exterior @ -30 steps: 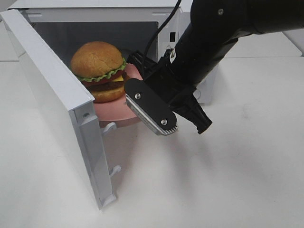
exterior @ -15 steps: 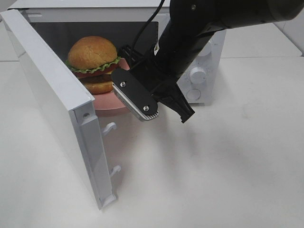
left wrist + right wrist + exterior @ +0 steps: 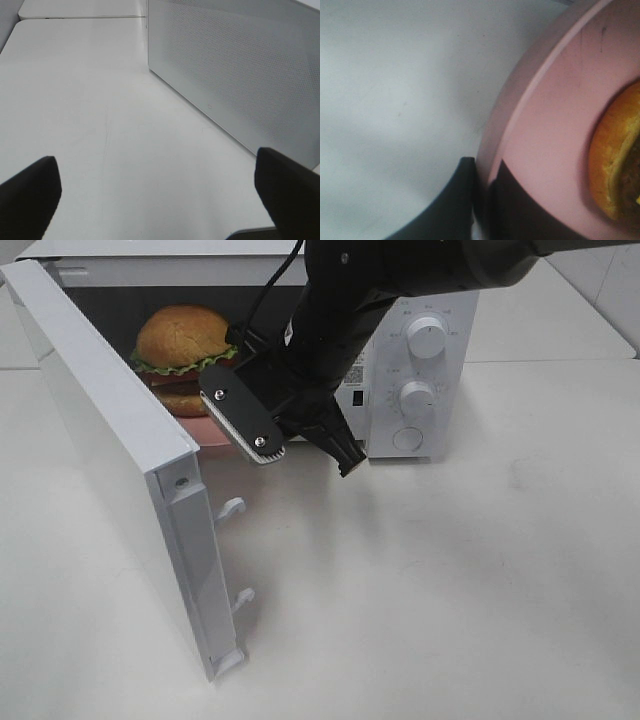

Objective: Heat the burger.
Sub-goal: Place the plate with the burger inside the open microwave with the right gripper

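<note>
The burger, with a brown bun and green lettuce, sits on a pink plate inside the opening of the white microwave. My right gripper is shut on the plate's near rim and holds it at the cavity. In the right wrist view its dark fingers pinch the pink plate's rim, with the burger's bun at the edge. My left gripper is open and empty over bare table; it is out of the exterior high view.
The microwave door stands wide open toward the front left, with latch hooks on its edge. Two knobs are on the right panel. A white perforated panel stands beside my left gripper.
My right gripper has carried the plate and burger up and to the left, from in front of the microwave's opening deeper into the cavity. The door has not moved.
</note>
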You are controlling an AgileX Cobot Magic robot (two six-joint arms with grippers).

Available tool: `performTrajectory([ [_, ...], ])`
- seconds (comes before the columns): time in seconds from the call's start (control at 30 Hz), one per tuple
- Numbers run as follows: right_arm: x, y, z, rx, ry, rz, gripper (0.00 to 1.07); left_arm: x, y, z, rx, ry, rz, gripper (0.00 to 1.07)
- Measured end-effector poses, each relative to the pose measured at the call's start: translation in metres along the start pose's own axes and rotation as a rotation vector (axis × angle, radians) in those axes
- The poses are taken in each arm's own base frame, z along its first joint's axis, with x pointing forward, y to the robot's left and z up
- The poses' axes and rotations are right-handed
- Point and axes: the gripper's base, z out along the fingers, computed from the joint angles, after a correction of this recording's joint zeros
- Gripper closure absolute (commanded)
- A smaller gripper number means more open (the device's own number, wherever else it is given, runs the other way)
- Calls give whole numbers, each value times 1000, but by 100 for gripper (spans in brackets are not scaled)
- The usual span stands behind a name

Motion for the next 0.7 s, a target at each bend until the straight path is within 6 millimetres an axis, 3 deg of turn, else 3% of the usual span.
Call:
performTrajectory([
  [0.7, 10, -46, 33, 79, 64, 36, 107, 0, 0, 0, 0, 0, 0, 9],
])
